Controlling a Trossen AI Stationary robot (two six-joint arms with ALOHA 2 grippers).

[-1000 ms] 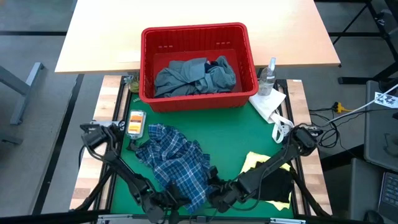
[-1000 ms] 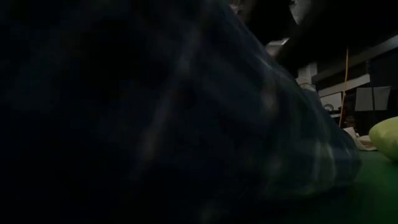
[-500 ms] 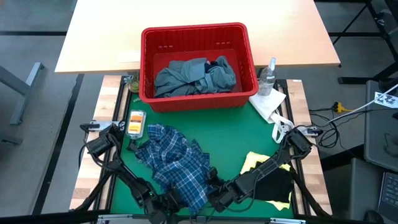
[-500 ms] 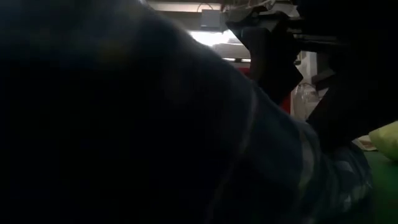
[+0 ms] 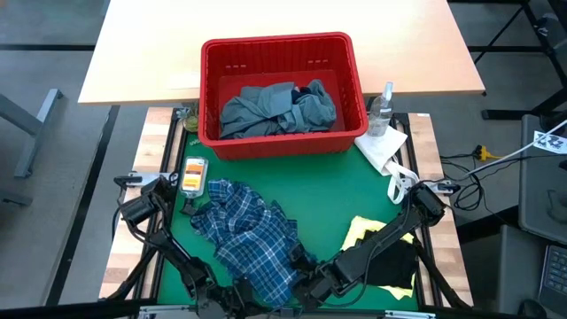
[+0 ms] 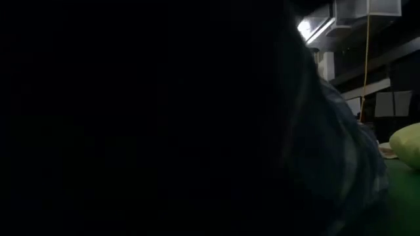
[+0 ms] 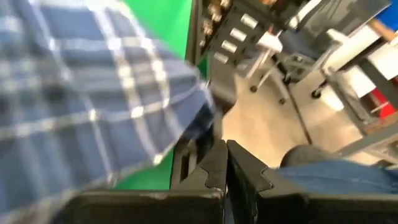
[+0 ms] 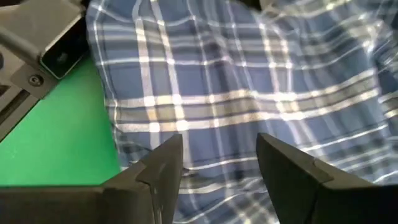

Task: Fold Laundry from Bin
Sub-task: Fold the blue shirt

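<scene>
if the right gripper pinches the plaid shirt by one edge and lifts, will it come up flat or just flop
Most likely it flops: the plaid shirt lies crumpled in soft folds on the green mat, so it should drape and trail below the open right gripper. It looks thin, so probably light. Its bunched layers may unfold unevenly as it rises.

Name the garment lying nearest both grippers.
The blue-white plaid shirt, crumpled on the green mat; the yellow and dark garments lie right, the grey-blue one in the bin.

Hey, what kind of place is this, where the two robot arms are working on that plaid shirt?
Probably a robotics lab or workshop, not a home. The green mat sits on a framed test table, loose cables trail beside it, and the left wrist view shows metal equipment frames on a bare floor.
</scene>
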